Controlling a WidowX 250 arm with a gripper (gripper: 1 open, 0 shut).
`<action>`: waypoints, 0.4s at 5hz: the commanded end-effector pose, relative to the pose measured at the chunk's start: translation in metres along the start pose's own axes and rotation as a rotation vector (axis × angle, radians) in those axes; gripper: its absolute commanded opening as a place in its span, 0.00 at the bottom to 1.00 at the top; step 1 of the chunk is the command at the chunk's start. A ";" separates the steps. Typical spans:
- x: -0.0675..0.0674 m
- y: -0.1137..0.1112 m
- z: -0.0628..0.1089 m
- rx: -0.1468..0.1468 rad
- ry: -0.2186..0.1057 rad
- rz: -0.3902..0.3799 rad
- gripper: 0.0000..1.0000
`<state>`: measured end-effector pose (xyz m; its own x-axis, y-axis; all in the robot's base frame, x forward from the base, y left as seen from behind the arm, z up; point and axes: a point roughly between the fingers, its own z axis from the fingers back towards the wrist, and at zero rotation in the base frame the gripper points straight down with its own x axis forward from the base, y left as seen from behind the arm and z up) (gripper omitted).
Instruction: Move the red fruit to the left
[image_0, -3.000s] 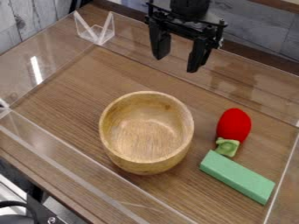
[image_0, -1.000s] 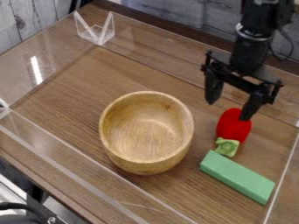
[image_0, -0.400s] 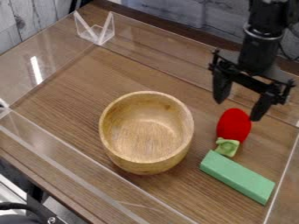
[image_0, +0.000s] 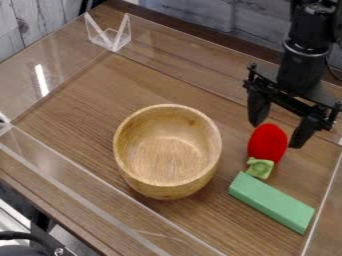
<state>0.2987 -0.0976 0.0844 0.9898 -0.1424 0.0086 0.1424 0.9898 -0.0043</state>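
The wooden tabletop (image_0: 94, 110) fills most of the view, its grain running on a diagonal, and clear acrylic walls (image_0: 40, 75) fence it in, with a small clear bracket standing at 11 o'clock. The black robot arm (image_0: 310, 40) comes down from the upper right corner, at about 2 o'clock from the centre of the view. Near the middle sits the round wooden bowl (image_0: 167, 150), upright and with nothing visible inside. At 4 o'clock from the bowl lies the flat green rectangular block (image_0: 271, 201), set at a slant on the tabletop. The gripper (image_0: 291, 118) points downward at 3 o'clock from the bowl, its two black fingers spread wide apart with nothing between them; the tips hang at the level of the fruit's top, one on either side. The red strawberry (image_0: 267, 143) lies at 3 o'clock from the bowl, well apart from it, its light green leafy cap pointing toward 6 o'clock and resting just beside the near end of the block.
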 end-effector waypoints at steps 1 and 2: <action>0.009 -0.001 0.023 -0.015 -0.089 -0.016 1.00; 0.021 0.002 0.006 -0.016 -0.093 -0.010 1.00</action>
<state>0.3095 -0.0984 0.0723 0.9867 -0.1587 0.0357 0.1592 0.9872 -0.0106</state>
